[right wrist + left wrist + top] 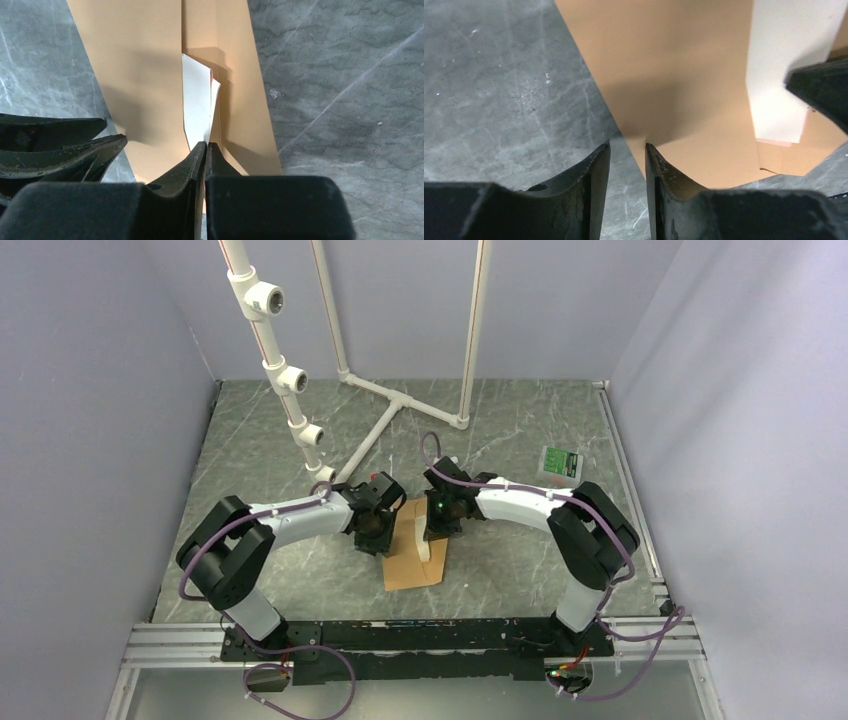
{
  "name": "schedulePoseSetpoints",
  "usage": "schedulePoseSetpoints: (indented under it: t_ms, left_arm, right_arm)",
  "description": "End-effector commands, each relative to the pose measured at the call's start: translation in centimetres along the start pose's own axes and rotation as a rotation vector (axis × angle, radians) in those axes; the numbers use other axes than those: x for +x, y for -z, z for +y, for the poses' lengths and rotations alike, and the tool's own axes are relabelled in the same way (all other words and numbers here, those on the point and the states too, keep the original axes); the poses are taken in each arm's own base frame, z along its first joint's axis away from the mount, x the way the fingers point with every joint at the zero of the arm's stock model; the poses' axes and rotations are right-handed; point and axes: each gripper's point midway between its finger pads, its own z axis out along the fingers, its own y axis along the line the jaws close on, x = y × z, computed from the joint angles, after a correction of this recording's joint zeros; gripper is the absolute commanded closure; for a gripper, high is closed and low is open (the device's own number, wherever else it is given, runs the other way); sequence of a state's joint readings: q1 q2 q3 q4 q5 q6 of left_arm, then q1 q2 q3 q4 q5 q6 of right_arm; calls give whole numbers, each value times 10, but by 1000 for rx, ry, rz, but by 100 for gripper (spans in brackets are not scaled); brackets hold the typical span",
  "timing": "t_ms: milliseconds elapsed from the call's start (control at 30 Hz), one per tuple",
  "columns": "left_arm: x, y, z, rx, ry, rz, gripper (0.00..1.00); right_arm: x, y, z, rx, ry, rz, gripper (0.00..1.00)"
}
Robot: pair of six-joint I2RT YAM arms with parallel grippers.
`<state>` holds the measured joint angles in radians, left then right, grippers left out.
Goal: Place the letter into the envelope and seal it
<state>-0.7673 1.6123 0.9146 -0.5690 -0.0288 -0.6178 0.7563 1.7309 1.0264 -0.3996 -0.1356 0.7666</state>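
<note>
**A:** Envelope (408, 565) from overhead: where does it lie?

**B:** Flat on the grey marbled table (260, 450), in the centre between the two arms. The letter (437, 558) shows as a pale strip along its right side. The left gripper (378, 535) hangs over the envelope's far left part, and the right gripper (436, 528) over the letter's far part. From up here I cannot tell how wide either one stands. A white pipe frame (400, 400) sits at the back, and a small green item (562, 462) lies well off to the right.

**A:** And the left wrist camera?

**B:** Its fingers (596, 175) stand a narrow gap apart and hold nothing. The envelope's slanting edge runs into that gap, with table showing beside it. The letter shows pale on the right, next to the other gripper's dark tip.

**A:** Right wrist?

**B:** Jaws pinched together partway along the letter. The sheet runs away from them over the middle of the envelope, up to the seam between two brown panels. Whether its far end is tucked inside, I cannot tell. The left gripper's fingers show at the left edge, over the envelope's border.
</note>
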Motion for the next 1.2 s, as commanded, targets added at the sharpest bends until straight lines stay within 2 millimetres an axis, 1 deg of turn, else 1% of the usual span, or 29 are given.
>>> schedulePoseSetpoints:
  t_ms: [0, 133, 233, 367, 500, 600, 667, 767, 933, 1033, 1167]
  left_arm:
    - [-2, -14, -13, 47, -24, 20, 64]
    - [1, -21, -12, 40, -33, 42, 66]
    - [2, -21, -11, 35, -34, 43, 66]
    - [5, -21, -7, 19, -30, 50, 65]
    - [9, -22, -2, -3, -20, 62, 66]
    - [11, -23, -2, -2, -20, 66, 66]
    - [12, -23, -2, 6, -20, 67, 66]
    - [14, -24, -2, 6, -21, 72, 66]
    - [15, -25, 0, -1, -29, 78, 65]
    - [15, -25, 0, -3, -31, 80, 63]
    - [15, -25, 0, 0, -33, 80, 62]
  right_arm:
    - [-2, -3, 11, -44, 18, 5, 95]
    - [0, -7, 20, -94, 28, 26, 95]
    - [0, -9, 22, -107, 31, 29, 94]
    - [-1, -10, 22, -97, 27, 30, 78]
    - [-3, 0, 14, -49, 19, 5, 62]
    - [-5, 9, 10, -39, 19, -19, 57]
    - [-2, 10, 7, -50, 7, -17, 56]
    - [0, 6, 7, -62, -2, -9, 59]
    - [-5, -2, 10, -63, 8, -9, 65]
    - [-9, -7, 10, -53, 13, -9, 65]
    - [-9, -14, 12, -57, 17, 7, 65]
